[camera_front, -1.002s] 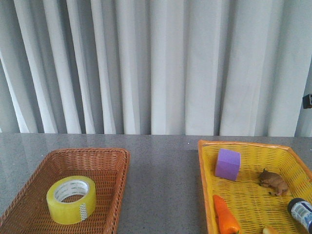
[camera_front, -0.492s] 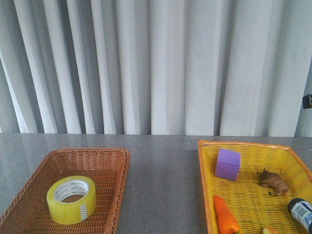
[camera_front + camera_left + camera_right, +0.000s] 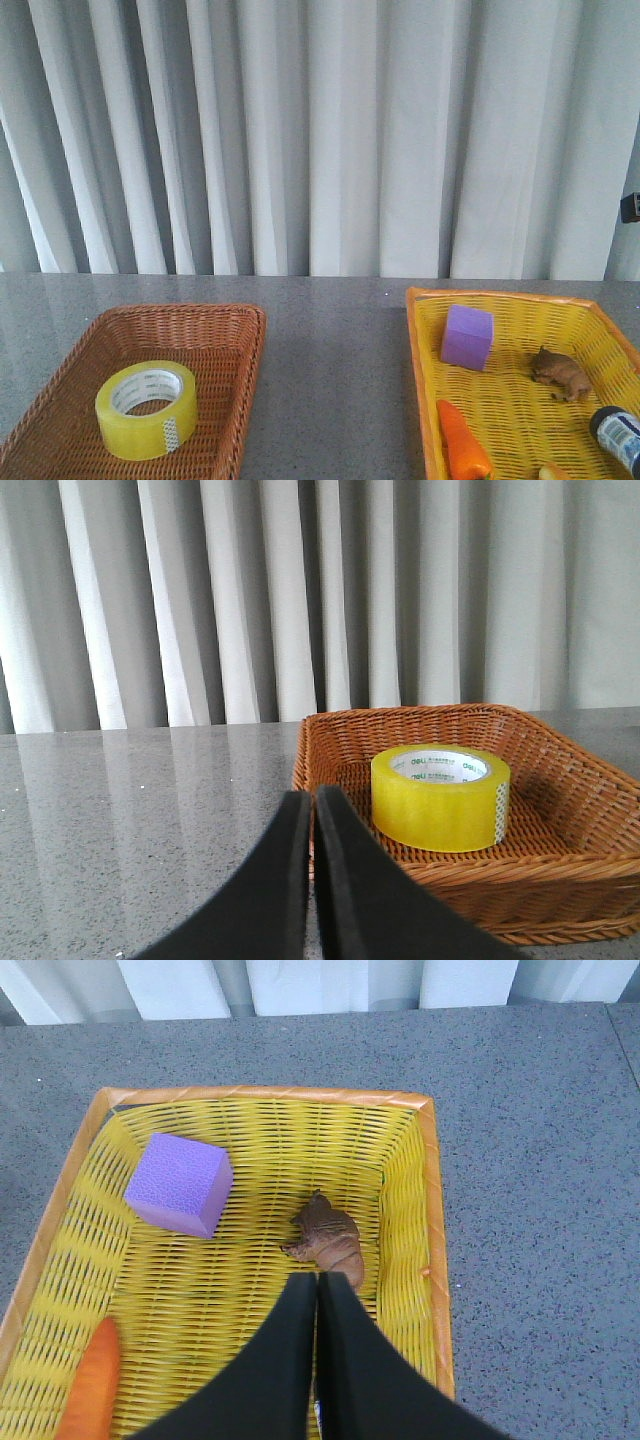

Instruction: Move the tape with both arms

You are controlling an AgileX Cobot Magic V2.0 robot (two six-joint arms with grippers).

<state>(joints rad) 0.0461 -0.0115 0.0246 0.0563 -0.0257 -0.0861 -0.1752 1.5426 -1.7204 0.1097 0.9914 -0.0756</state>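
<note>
Front view, tape: the tape point(image 3: 146, 409) is lying flat in the brown wicker basket point(image 3: 60, 420) at the table's left, showing translucent yellow sides, a white printed core and a loose end on its near side.
Front view, other basket: a yellow basket point(image 3: 425, 370) is sitting at the right, holding a purple cube point(image 3: 468, 337), a brown toy animal point(image 3: 560, 373), an orange carrot point(image 3: 461, 442) and a dark-capped bottle point(image 3: 618, 436).
Front view, cut off: both baskets, the carrot and the bottle are running out of the picture's lower edge; only a small dark piece of the right arm is showing here, at the right edge.
Front view, surroundings: the grey speckled table point(image 3: 330, 370) is backing onto pale pleated curtains point(image 3: 320, 130).

Left wrist view, gripper: the left gripper point(image 3: 313, 800) is hovering over bare table beside the wicker basket point(image 3: 590, 880), its two black fingers pressed together with only a thin slit between, pinching nothing.
Left wrist view, tape: the roll point(image 3: 441, 797) is resting inside that basket, well apart from the fingers; small green print on its core is too small to read.
Left wrist view, surface: the tabletop is reflecting the curtains.

Right wrist view, gripper: the right gripper point(image 3: 317, 1282) is hanging above the yellow basket point(image 3: 400, 1220), fingers pressed together, empty, its tips overlapping the toy animal point(image 3: 327, 1239) in the picture.
Right wrist view, contents: the cube point(image 3: 178, 1184) is lying near a corner; the carrot point(image 3: 93, 1385) is cut off by the frame.
Right wrist view, hidden: a small blue scrap between the fingers is impossible to identify.
</note>
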